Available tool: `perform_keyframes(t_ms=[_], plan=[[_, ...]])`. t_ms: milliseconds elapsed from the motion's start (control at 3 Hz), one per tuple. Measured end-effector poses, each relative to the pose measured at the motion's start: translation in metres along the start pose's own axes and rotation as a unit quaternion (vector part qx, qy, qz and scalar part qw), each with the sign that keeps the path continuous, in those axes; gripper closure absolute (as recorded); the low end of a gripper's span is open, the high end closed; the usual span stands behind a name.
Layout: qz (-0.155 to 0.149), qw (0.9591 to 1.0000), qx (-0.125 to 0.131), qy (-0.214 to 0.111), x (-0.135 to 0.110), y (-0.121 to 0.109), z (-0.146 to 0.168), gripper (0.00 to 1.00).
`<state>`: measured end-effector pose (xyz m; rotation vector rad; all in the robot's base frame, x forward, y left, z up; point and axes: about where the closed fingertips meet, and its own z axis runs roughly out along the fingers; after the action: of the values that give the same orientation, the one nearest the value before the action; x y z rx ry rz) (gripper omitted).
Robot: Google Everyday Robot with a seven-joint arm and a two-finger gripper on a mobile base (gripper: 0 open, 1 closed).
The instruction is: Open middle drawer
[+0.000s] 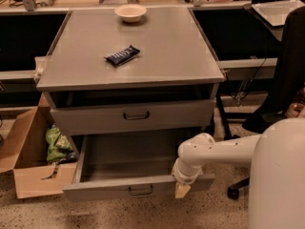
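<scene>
The grey cabinet (128, 37) has a drawer (133, 117) with a dark loop handle under its top. Below it the middle drawer (119, 187) stands pulled far out, wide and shallow, its inside (128, 156) empty and its dark loop handle (140, 190) centred on the front. My gripper (182, 189), at the end of the white arm (214, 151), is at the right part of this drawer's front edge, to the right of the handle. The bottom drawer is hidden beneath the open one.
A dark snack bar (122, 55) and a white bowl (130, 12) lie on the cabinet top. An open cardboard box (28, 175) with a green bag (57, 144) stands on the floor to the left. A dark office chair (286, 80) is to the right.
</scene>
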<state>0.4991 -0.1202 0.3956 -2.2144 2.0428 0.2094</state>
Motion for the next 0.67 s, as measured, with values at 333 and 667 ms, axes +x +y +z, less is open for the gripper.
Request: perform_keyframes(t_ms=[333,667], plan=[[0.0,1.0,0.0,0.0,0.0,0.0001,0.0001,0.0],[0.002,1.0,-0.005,-0.002,0.002,0.0063,0.0026,0.0]])
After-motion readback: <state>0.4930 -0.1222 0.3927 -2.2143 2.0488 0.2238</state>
